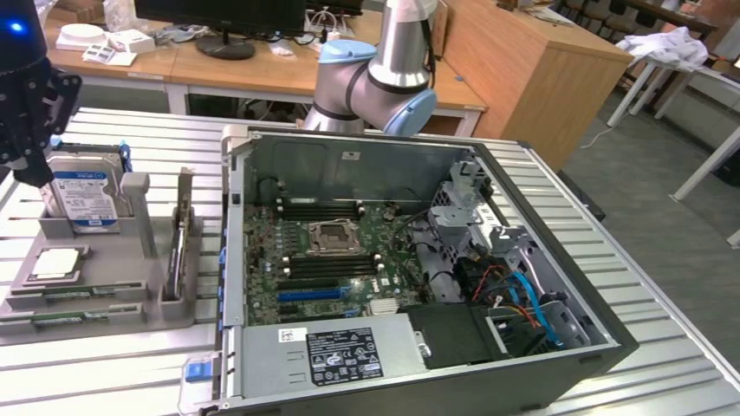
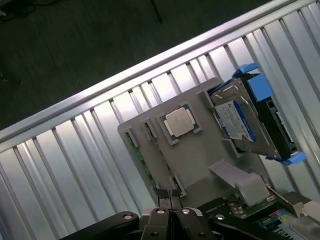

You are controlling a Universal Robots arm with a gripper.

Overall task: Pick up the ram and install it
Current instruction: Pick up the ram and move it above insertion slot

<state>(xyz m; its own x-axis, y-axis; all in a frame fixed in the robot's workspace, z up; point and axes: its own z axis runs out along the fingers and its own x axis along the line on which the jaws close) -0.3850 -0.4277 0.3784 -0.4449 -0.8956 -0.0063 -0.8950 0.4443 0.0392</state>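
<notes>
Hovering pincer [image 2: 170, 196], closed, empty

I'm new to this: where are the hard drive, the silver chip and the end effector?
Hard drive [image 1: 83, 195]: exterior view, label.
Silver chip [image 2: 179, 121]: wrist view, top face.
End effector [image 2: 170, 196]: wrist view, between shut fingertips.
</notes>
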